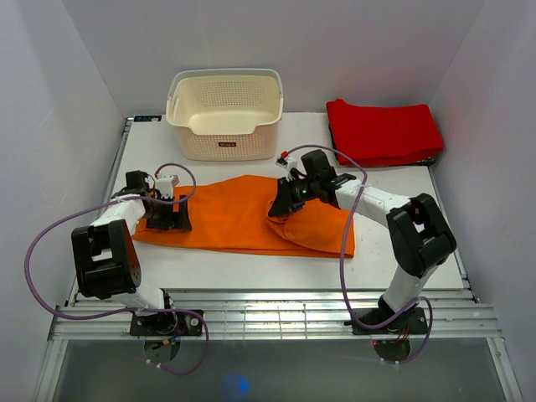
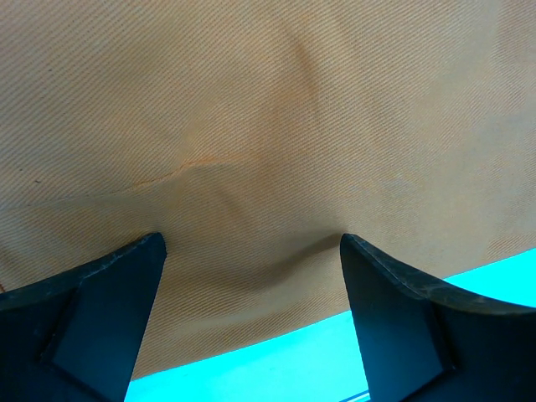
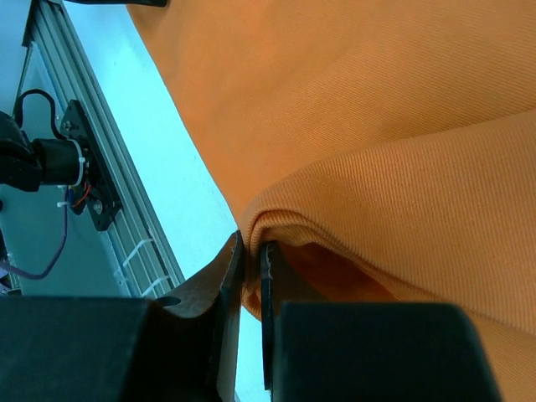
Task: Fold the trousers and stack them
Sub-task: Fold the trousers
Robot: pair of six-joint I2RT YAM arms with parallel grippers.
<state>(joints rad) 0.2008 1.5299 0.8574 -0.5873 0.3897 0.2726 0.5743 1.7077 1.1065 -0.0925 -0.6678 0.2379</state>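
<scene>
The orange trousers (image 1: pixel 226 219) lie flat across the middle of the table, their right end doubled over into a fold. My left gripper (image 1: pixel 170 214) rests low over their left end, open, with cloth (image 2: pixel 268 126) spread beneath and between its dark fingers (image 2: pixel 100 310) and nothing pinched. My right gripper (image 1: pixel 280 209) is shut on the folded edge of the trousers (image 3: pixel 377 126) near the middle. In the right wrist view the jaws (image 3: pixel 251 255) pinch the rolled orange edge, lifted slightly off the table.
A cream perforated basket (image 1: pixel 224 113) stands at the back centre. A folded red cloth (image 1: pixel 383 130) lies at the back right. The white table (image 1: pixel 251 272) ends in a metal rail (image 1: pixel 276 314) along the near edge, by both arm bases.
</scene>
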